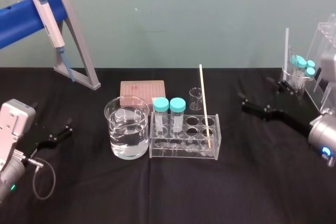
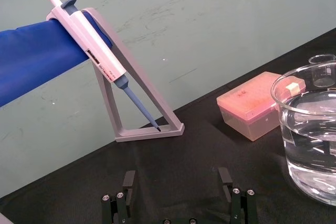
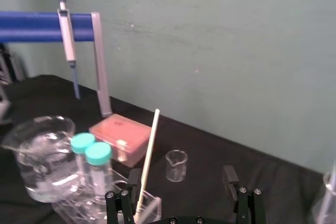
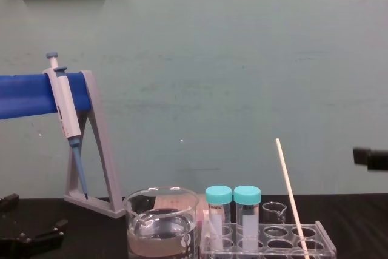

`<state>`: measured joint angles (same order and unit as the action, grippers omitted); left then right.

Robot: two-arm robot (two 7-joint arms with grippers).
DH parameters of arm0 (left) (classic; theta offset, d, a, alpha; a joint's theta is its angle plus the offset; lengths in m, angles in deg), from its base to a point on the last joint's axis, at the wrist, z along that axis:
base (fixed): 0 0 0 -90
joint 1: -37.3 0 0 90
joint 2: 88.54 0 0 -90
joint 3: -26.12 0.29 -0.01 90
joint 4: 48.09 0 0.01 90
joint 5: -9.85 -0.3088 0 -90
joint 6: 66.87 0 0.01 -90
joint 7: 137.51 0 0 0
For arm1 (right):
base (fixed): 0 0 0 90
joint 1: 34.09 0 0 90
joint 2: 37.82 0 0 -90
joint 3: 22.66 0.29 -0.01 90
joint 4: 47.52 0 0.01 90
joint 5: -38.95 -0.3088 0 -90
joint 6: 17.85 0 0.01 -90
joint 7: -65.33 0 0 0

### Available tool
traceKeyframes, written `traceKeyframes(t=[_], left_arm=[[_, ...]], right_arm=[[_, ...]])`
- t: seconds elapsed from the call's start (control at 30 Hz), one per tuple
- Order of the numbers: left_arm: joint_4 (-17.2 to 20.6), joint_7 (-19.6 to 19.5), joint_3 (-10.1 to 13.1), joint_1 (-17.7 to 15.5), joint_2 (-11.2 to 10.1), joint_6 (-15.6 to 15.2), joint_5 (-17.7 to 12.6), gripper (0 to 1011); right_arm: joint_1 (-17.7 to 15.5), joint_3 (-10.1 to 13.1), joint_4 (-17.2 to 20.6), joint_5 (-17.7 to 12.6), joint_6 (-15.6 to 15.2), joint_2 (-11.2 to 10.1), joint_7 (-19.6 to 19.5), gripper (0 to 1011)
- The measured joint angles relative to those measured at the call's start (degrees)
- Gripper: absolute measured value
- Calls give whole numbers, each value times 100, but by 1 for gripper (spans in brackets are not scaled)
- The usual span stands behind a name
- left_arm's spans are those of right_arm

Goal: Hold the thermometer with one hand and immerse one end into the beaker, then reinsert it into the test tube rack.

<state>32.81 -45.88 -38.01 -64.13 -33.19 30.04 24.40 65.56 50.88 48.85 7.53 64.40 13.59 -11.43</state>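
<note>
Notably, thermometer [image 4: 291, 198] foot, test tube rack [image 4: 315, 248] base cropped, chest view.

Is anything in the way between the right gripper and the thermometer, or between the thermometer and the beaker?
Nothing visible stands between the right gripper and the thermometer. Between the thermometer and the beaker, two capped tubes stand in the rack, so it will probably have to go over them.

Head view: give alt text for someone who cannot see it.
A cream-white thermometer leans in the right end of a test tube rack, with a half-full beaker at the rack's left. The left hand and right hand are open at either side.
</note>
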Motion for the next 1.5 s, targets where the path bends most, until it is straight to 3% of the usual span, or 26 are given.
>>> traceKeyframes(t=[0.13, 0.27, 0.4, 0.53, 1.0, 1.5], left_arm=[[0, 0, 0, 0, 0, 0, 0, 1004], [0, 0, 0, 0, 0, 0, 0, 1004], [0, 0, 0, 0, 0, 0, 0, 1004], [0, 0, 0, 0, 0, 0, 0, 1004], [0, 0, 0, 0, 0, 0, 0, 1004], [0, 0, 0, 0, 0, 0, 0, 1004]], right_arm=[[181, 174, 126, -542, -787, 35, 243, 1003], [448, 197, 120, -957, -1405, 72, 468, 1003], [809, 12, -23, -1190, -1857, 70, 646, 1003], [1133, -196, -256, -1238, -2064, 75, 795, 1003], [2275, -1043, -1570, -1186, -2511, 350, 1286, 1003], [2909, -1585, -2506, -1037, -2317, 866, 1346, 1003]])
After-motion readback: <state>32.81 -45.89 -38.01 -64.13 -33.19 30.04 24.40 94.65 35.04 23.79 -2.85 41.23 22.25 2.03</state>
